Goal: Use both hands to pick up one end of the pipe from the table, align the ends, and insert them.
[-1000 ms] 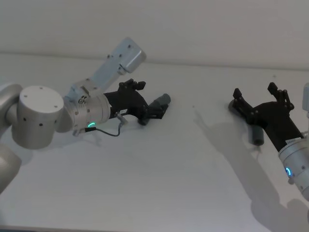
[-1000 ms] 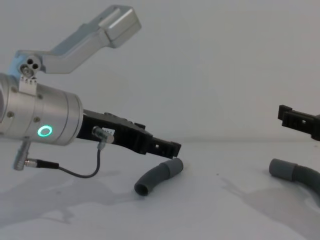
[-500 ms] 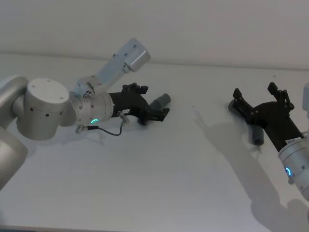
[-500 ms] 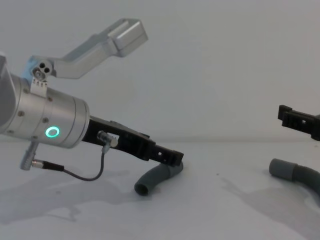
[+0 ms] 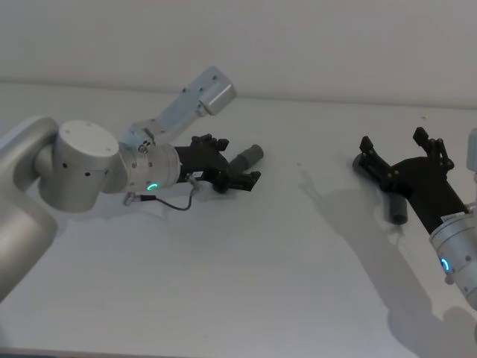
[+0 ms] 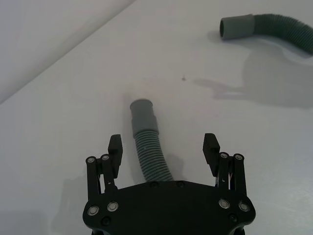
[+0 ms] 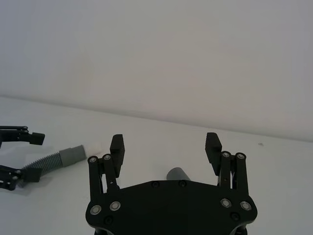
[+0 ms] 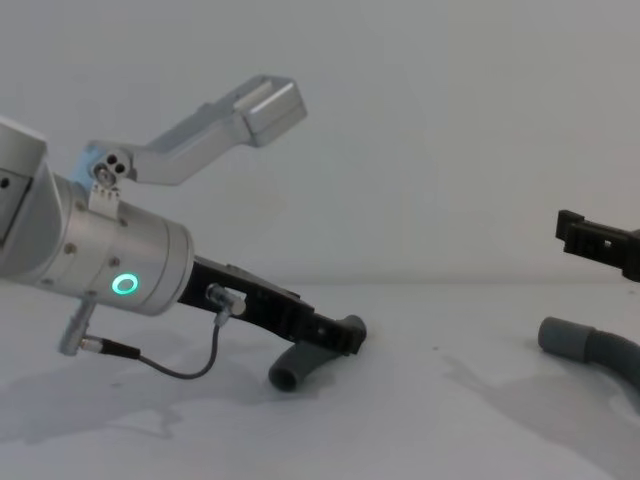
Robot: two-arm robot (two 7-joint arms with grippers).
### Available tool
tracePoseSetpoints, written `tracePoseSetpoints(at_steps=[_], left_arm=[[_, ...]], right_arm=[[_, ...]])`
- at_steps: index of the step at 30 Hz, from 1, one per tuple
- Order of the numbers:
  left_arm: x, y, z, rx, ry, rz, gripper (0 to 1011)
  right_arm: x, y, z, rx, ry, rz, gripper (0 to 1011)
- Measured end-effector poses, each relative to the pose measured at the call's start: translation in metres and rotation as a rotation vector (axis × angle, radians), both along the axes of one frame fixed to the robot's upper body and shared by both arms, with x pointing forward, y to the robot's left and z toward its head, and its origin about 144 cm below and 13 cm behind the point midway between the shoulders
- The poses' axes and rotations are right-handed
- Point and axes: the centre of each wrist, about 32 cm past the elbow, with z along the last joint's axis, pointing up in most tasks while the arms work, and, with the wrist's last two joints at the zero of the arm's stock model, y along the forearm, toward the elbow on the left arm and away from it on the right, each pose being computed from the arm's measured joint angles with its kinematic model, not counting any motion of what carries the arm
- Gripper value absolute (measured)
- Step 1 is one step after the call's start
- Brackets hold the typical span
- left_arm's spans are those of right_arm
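The short curved pipe (image 6: 149, 156) lies on the white table (image 5: 223, 283), its smooth grey cuff (image 6: 143, 115) pointing away from my left gripper (image 6: 163, 144). That gripper is open and low over the table, one finger on each side of the ribbed part without touching it. In the head view the left gripper (image 5: 232, 160) is at centre left, by the cuff (image 5: 250, 155). The longer pipe (image 6: 266, 32) lies to the right, partly under my open right gripper (image 5: 393, 139), which hovers above it. Its cuff (image 8: 565, 340) shows low at the chest view's right edge.
The table's back edge meets a plain pale wall. A thin black cable (image 8: 180, 370) loops under the left wrist. A wide bare stretch of table (image 5: 313, 224) separates the two pipe pieces.
My left gripper has moved forward and down, so its open fingers now straddle the short pipe. The right gripper and both pipe pieces have stayed where they were.
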Motion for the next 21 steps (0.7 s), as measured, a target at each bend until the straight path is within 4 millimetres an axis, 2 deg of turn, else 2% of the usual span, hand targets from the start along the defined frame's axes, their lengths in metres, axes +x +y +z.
tracePoseSetpoints(at_steps=[21], left_arm=[[0.023, -0.010, -0.014, -0.005, 0.019, 0.055, 1002]], right_arm=[[0.000, 0.000, 0.000, 0.000, 0.000, 0.000, 1004]])
